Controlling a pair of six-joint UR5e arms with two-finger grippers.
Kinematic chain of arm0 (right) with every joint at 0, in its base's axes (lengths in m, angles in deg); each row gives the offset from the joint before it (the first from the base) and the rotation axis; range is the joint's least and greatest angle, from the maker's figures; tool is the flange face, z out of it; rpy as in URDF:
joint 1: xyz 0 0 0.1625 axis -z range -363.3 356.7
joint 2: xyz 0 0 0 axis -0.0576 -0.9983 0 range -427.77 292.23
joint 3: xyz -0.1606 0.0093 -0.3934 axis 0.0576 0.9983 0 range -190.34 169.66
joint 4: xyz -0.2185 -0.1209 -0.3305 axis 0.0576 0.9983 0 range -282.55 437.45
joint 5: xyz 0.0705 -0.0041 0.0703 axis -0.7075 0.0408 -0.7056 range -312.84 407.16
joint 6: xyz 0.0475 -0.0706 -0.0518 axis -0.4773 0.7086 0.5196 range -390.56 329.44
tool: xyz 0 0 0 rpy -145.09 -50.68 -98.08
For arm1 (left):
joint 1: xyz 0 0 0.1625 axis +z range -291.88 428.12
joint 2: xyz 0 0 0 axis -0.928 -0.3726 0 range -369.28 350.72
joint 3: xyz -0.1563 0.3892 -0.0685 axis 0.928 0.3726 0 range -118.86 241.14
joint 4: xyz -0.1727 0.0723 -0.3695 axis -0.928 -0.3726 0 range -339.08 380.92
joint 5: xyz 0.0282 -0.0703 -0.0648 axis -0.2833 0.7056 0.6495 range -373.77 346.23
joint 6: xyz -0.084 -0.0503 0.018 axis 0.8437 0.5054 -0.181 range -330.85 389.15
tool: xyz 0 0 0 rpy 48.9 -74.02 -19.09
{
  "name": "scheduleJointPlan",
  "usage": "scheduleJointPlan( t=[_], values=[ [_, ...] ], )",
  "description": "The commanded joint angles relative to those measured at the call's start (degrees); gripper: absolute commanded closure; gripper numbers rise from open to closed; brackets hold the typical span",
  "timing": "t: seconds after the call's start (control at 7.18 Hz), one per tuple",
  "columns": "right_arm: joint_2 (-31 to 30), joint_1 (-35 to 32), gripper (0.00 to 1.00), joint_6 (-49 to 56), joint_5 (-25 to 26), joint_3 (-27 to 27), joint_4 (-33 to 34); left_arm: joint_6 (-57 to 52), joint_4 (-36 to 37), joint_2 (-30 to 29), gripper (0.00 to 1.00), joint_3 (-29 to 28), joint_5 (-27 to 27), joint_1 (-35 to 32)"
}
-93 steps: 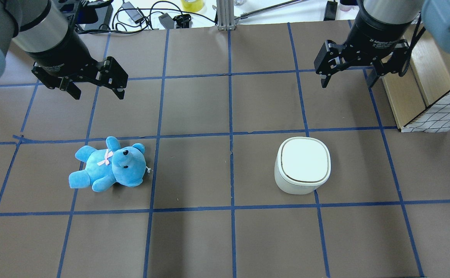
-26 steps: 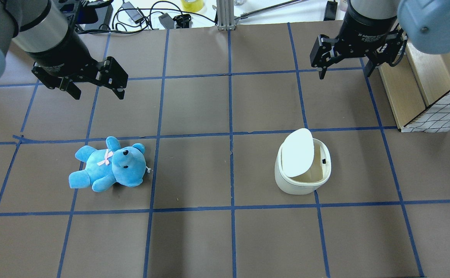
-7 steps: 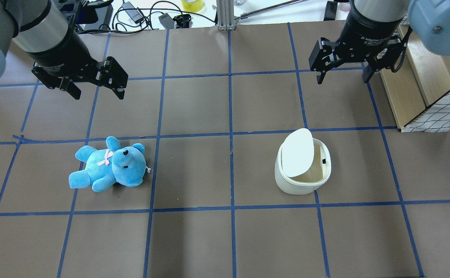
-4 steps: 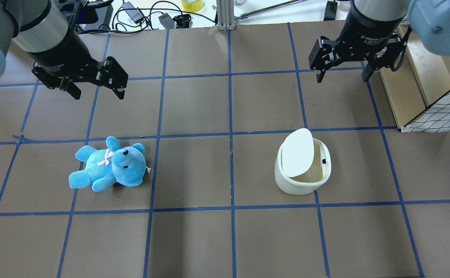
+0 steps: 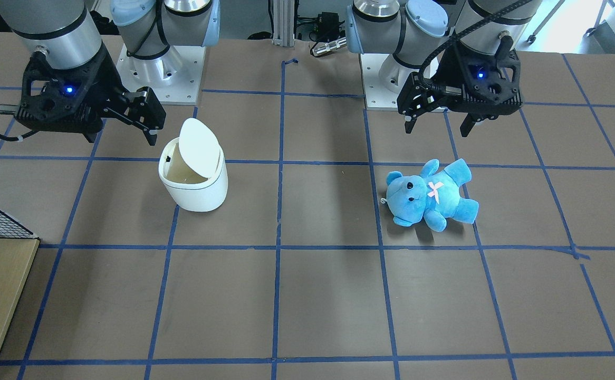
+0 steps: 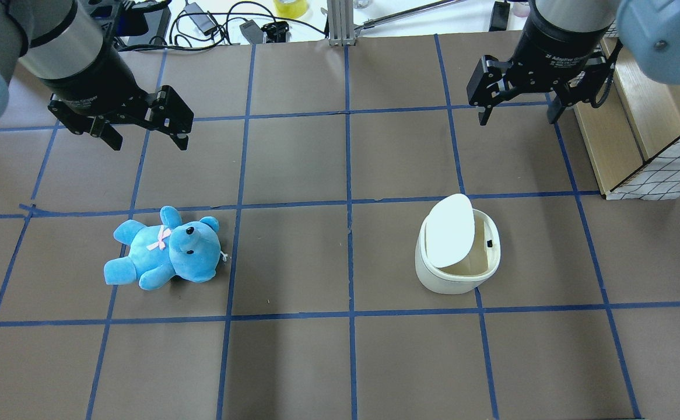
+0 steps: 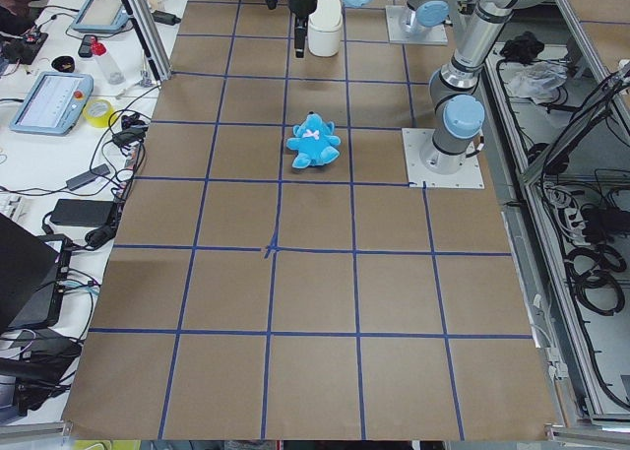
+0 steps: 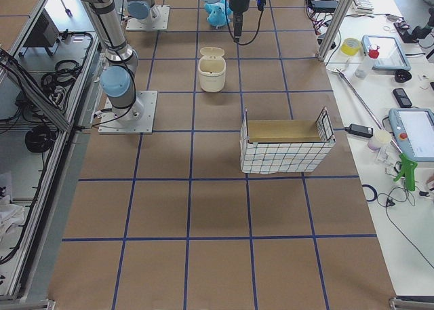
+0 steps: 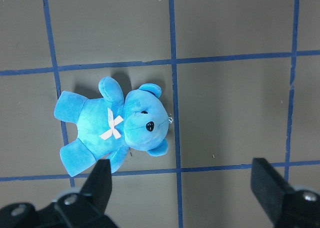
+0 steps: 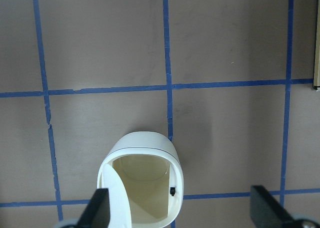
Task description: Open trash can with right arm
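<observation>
The white trash can (image 6: 455, 275) stands on the right half of the table with its lid (image 6: 449, 230) tipped up on its left side, showing the tan inside (image 10: 145, 180). It also shows in the front view (image 5: 197, 192). My right gripper (image 6: 517, 119) is open and empty. It hangs above the table beyond the can, well apart from it, and looks down on it (image 10: 181, 213). My left gripper (image 6: 149, 143) is open and empty, hanging beyond a blue teddy (image 6: 165, 251).
A wooden crate with a wire-mesh side (image 6: 637, 134) stands on the right part of the table, close beside my right gripper. Cables and small gear (image 6: 200, 23) lie past the far edge. Blue tape lines grid the brown table.
The lid was shut 12.9 s ago and stands open from 3.6 s ago on. Over the last second the right gripper has barely shifted. The left arm and teddy have not moved.
</observation>
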Motion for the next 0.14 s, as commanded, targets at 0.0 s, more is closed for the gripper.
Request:
scheduleJointPlan(
  t=[0.0],
  values=[
    [0.1, 0.0, 0.0, 0.8, 0.9, 0.0, 0.2, 0.0, 0.0, 0.0, 0.0, 0.0, 0.0, 0.0]
  ],
)
